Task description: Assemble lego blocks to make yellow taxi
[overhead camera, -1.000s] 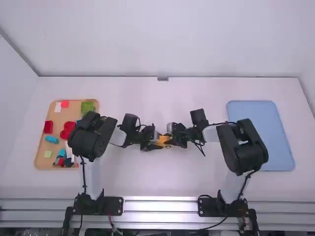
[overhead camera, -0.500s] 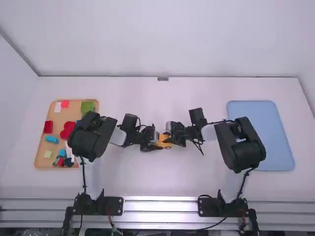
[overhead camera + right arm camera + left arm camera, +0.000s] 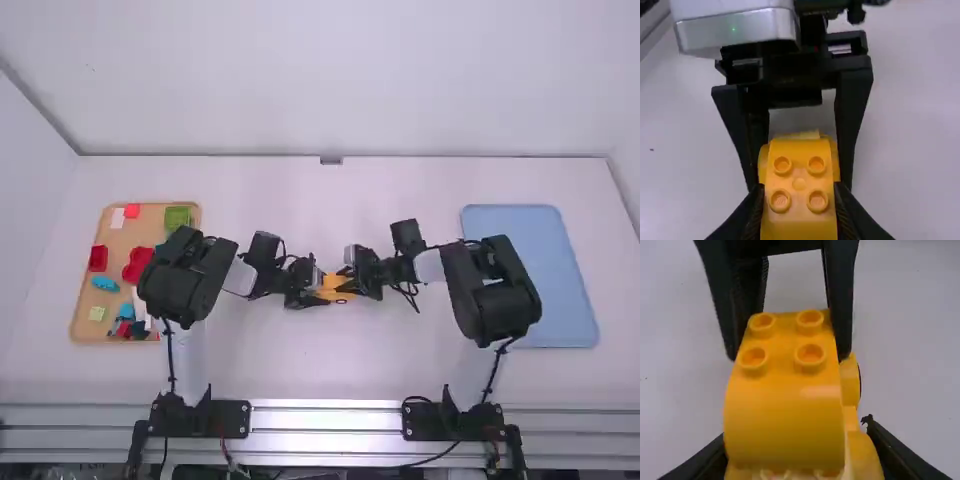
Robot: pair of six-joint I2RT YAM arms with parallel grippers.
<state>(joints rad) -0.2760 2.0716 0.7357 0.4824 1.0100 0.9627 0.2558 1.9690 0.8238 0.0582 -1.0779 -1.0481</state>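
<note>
Your left tool point(image 3: 319, 292) and right tool point(image 3: 348, 280) pinch the yellow block assembly point(image 3: 785, 420) from nine and three o'clock, respectively.

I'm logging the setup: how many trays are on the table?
2: the tan tray at the left, holding loose blocks and partly covered by the left arm; the blue tray at the right, partly covered by the right arm.

From high behind the near side, the high view faces forward and down over the table point(image 3: 330, 370), well back. The left wrist view looks rightward, the right one leftward, both close, seemingly tilted down, sharing the yellow blocks point(image 3: 799, 185).
</note>
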